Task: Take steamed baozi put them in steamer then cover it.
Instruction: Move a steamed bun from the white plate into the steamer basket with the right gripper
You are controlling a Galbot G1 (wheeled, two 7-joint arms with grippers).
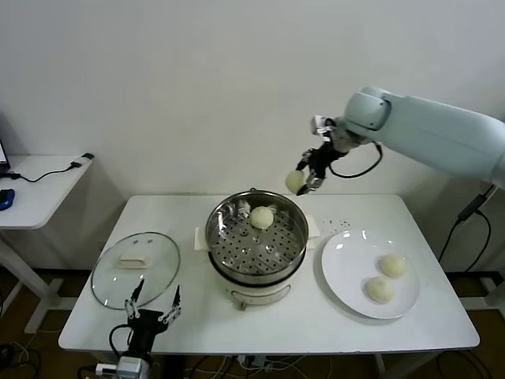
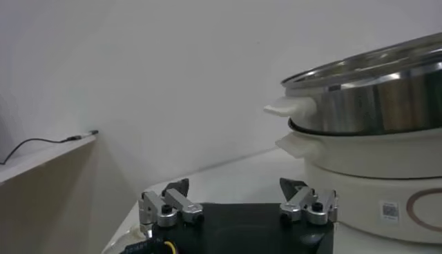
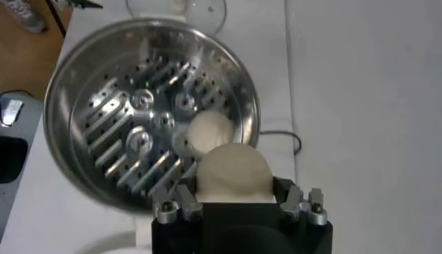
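1. Right hand (image 1: pixel 303 181) raised above the far rim of the steamer (image 1: pixel 256 241), fingers closed on one baozi (image 1: pixel 294 181). In the right wrist view this held bun (image 3: pixel 233 173) sits between the fingers (image 3: pixel 299 205), with the perforated tray directly below.
2. Steamer stands at the middle of the white surface (image 1: pixel 268 324), uncovered. One baozi (image 1: pixel 262 217) already lies on the tray, toward the far side; also seen in the right wrist view (image 3: pixel 209 130).
3. White plate (image 1: pixel 341 272) just beside the steamer, on the robot's right. Two baozi remain on it: one farther (image 1: pixel 393 265), one nearer (image 1: pixel 379 290), close together but apart.
4. Cover (image 1: pixel 136 267) lies flat on the surface on the robot's left of the steamer, white handle up, not touching the pot.
5. Left hand (image 1: pixel 153 309) low at the near edge of the surface, just in front of the cover, fingers spread wide and holding nothing. The left wrist view shows the same spread fingers (image 2: pixel 170 207) with the steamer wall (image 2: pixel 373 103) beyond.
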